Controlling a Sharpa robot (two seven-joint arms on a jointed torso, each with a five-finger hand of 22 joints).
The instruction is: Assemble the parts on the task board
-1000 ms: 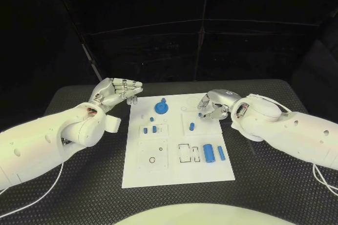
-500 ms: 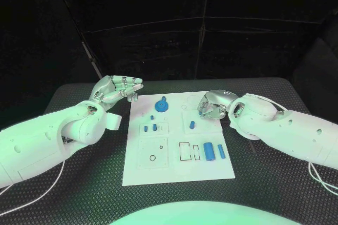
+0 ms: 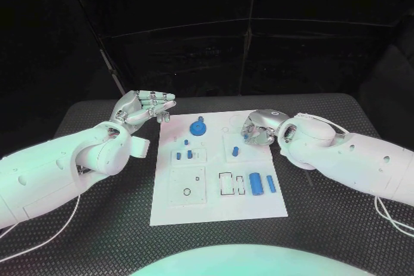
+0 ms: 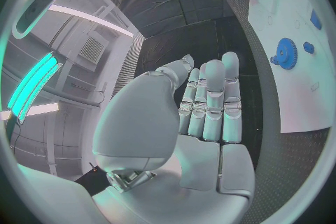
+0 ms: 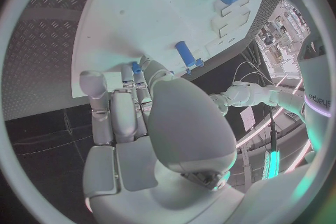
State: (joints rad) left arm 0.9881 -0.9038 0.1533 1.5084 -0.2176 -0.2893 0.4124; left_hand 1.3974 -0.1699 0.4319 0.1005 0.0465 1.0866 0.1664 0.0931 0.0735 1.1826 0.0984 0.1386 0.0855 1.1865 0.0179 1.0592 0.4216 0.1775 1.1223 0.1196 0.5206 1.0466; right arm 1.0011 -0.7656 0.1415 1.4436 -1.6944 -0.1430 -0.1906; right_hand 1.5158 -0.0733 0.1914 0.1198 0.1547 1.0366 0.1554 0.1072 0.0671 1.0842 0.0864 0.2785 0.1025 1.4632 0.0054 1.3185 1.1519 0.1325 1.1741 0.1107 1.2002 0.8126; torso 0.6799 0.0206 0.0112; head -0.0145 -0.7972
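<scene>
Right hand works at the far edge of the task board while the left waits

The right hand [image 3: 256,130], fingers curled over the white task board [image 3: 216,207], appears to pinch a small blue part [image 5: 136,67], though the grip is partly hidden. The left hand [image 3: 142,110] hangs released, fingers apart, just off the board's far left corner above the black surface [image 3: 103,228]. A blue gear [image 3: 198,129] and blue cylinder [image 3: 255,184] sit on the board. Seating the part likely calls for a straight, slow descent.

Dim, dark surroundings; the white task board [image 3: 218,168] stands out brightest on the table. Both wrist views bend straight edges strongly toward the rim. Ceiling strip lights glare at nine o'clock in the left wrist view.
</scene>
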